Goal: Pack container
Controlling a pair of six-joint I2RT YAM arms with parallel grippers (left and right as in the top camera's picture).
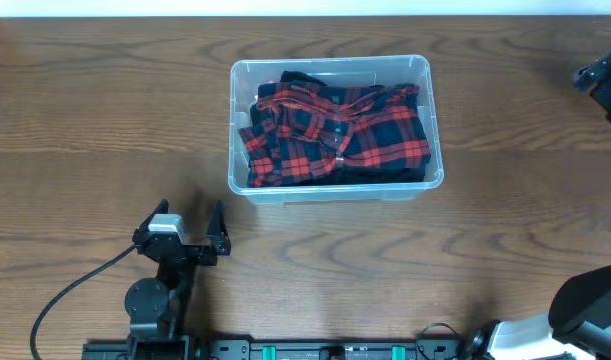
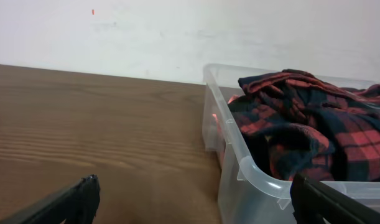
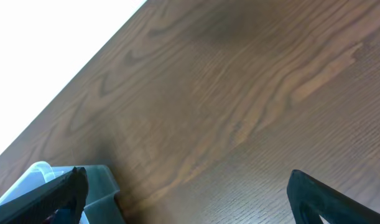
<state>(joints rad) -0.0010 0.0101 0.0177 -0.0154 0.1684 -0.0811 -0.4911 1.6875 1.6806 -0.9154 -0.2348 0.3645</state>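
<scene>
Listing from the left: black cable [image 1: 70, 290] curving over the desk [image 1: 85, 120] to the left arm [image 1: 150, 300] at the near edge. The left jaws are spread apart and hold nothing, near but clear of the front-left corner of the clear plastic tub [image 1: 335, 192]. At centre, towards the far edge, the tub stands upright on the desk, filled with crumpled red-and-navy plaid cloth [image 1: 355, 135]. On the right, seen from the wrist, the right jaws are spread wide over bare wood and empty.

Black left end effector [image 1: 190, 208]; thin black cable [image 1: 80, 279]
</scene>
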